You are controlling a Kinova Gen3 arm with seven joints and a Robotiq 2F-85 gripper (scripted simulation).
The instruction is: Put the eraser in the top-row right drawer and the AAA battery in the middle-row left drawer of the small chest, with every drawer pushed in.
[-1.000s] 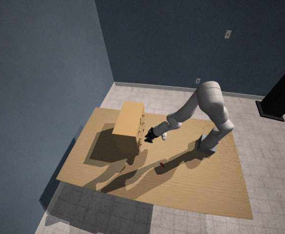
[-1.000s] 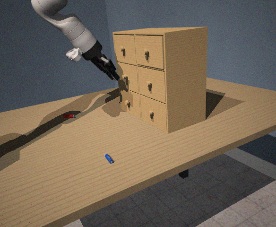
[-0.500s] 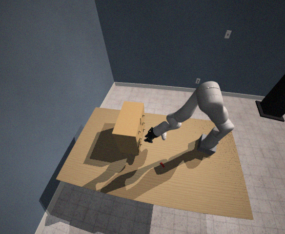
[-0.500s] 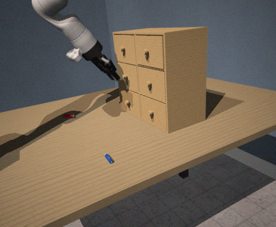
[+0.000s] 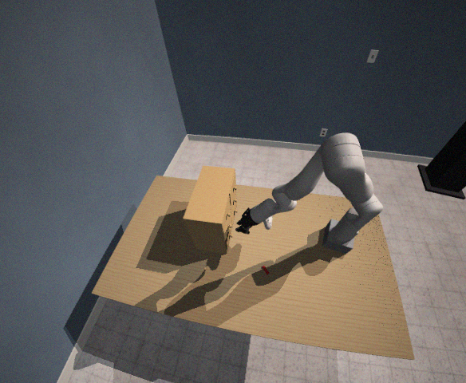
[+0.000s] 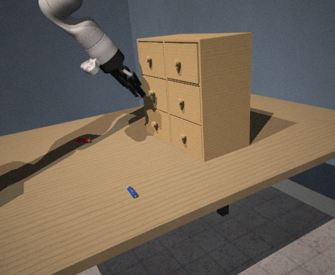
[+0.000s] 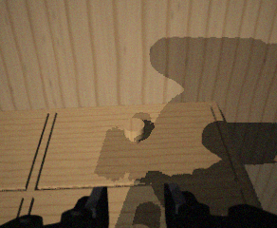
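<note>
The chest (image 5: 212, 191) (image 6: 225, 94) stands upright, its drawers pushed in or nearly so. A dark strip shows under the top right drawer (image 6: 188, 56). My gripper (image 5: 240, 227) (image 6: 141, 95) (image 7: 136, 202) is partly open and empty, tilted down just in front of the middle left drawer (image 6: 161, 102), close to its knob (image 6: 152, 94). The wrist view shows the bottom left drawer (image 7: 77, 157) with its knob (image 7: 135, 129). A red cylinder (image 5: 265, 270) (image 6: 83, 140) and a blue cylinder (image 6: 132, 192) lie on the table; I cannot tell which is the AAA battery. No eraser is visible.
The table (image 5: 328, 305) (image 6: 81, 224) extends in front of and beside the chest. The red cylinder lies in the arm's shadow, the blue one nearer the table edge. The arm reaches in from its base (image 5: 340, 237) opposite the drawer fronts.
</note>
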